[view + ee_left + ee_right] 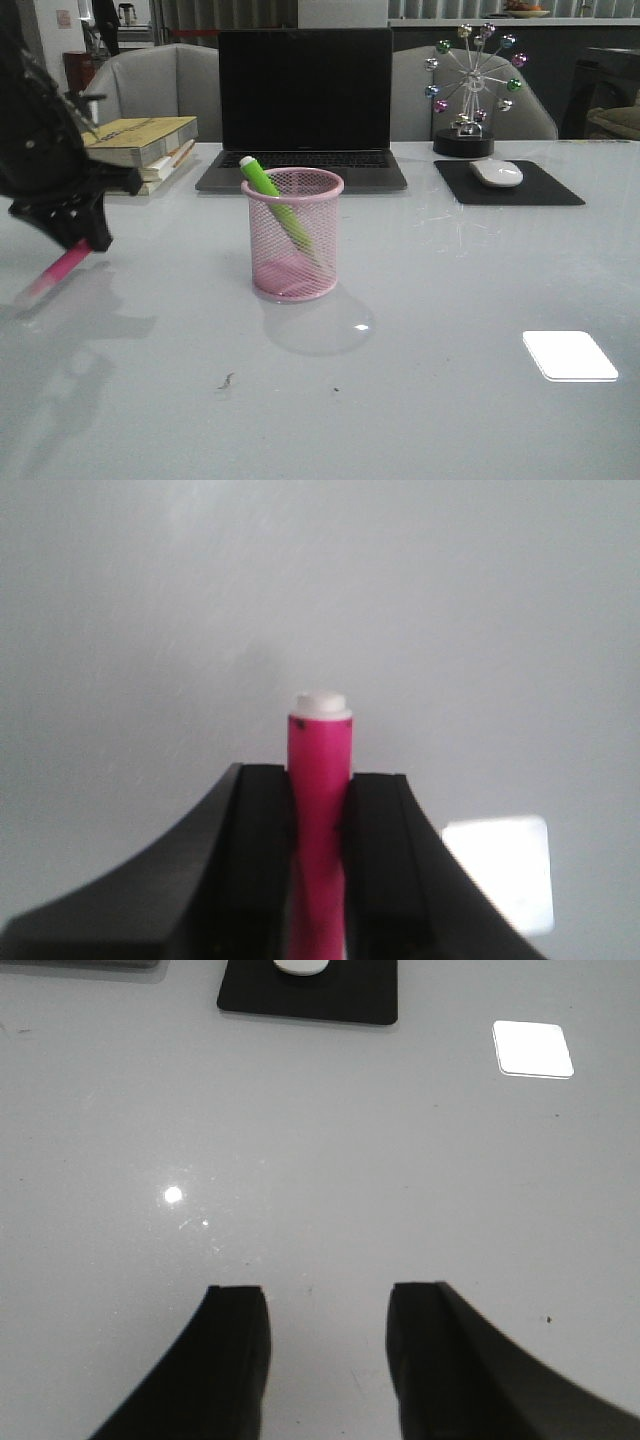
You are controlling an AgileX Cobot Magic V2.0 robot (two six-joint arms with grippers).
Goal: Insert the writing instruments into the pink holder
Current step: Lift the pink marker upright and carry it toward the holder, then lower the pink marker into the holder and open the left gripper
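Two markers: the green marker leans inside the one pink holder mid-table; the pink marker is pinched in the left fingers, tilted low at the table's left edge. Right fingers hang spread, gripping nothing.

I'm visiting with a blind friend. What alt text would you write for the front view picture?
A pale pink mesh pen cup stands mid-table with a green highlighter leaning inside, while the robot's left gripper, at the left edge, holds a pink highlighter angled above the tabletop. Behind are a dark-screened laptop, stacked books, a mouse on a black pad and a Ferris-wheel ornament.
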